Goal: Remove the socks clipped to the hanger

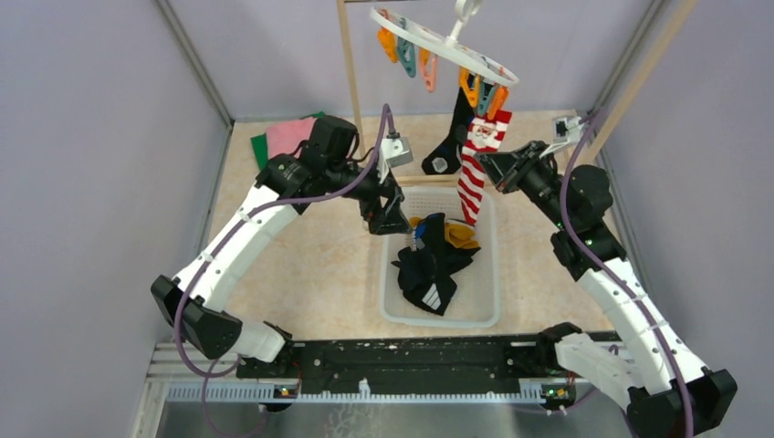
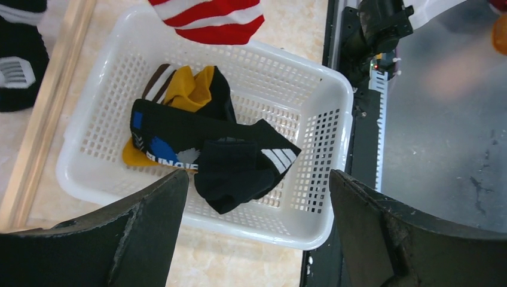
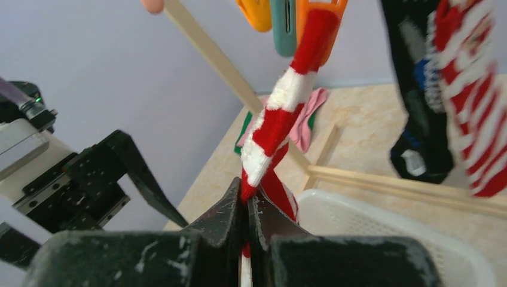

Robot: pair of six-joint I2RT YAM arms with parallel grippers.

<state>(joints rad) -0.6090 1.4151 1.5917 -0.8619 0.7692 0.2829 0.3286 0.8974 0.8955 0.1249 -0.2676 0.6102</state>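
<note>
The hanger [image 1: 444, 41] hangs tilted at the top of the overhead view, with orange and teal pegs under its white ring. Three socks are clipped to it: the red-and-white striped Santa sock [image 1: 474, 164], held at its cuff by an orange peg [image 3: 320, 11], and just beside it a black sock [image 1: 454, 137] and a second Santa sock. The right gripper [image 3: 247, 203] has its jaws clenched on the first Santa sock partway down, the fabric pinched between the fingertips. The sock's toe dangles over the white mesh basket [image 1: 393, 306].

In the basket lie several loose socks [image 2: 203, 143], black and mustard-yellow. One black sock carries white stripes, another white lettering on a fold that cannot be read in full. The left gripper [image 2: 257, 179] hovers over the basket's far left corner, jaws spread wide and grasping nothing.

Behind stand the wooden rack [image 1: 350, 64] and the folded pink and green cloths [image 1: 286, 137].
</note>
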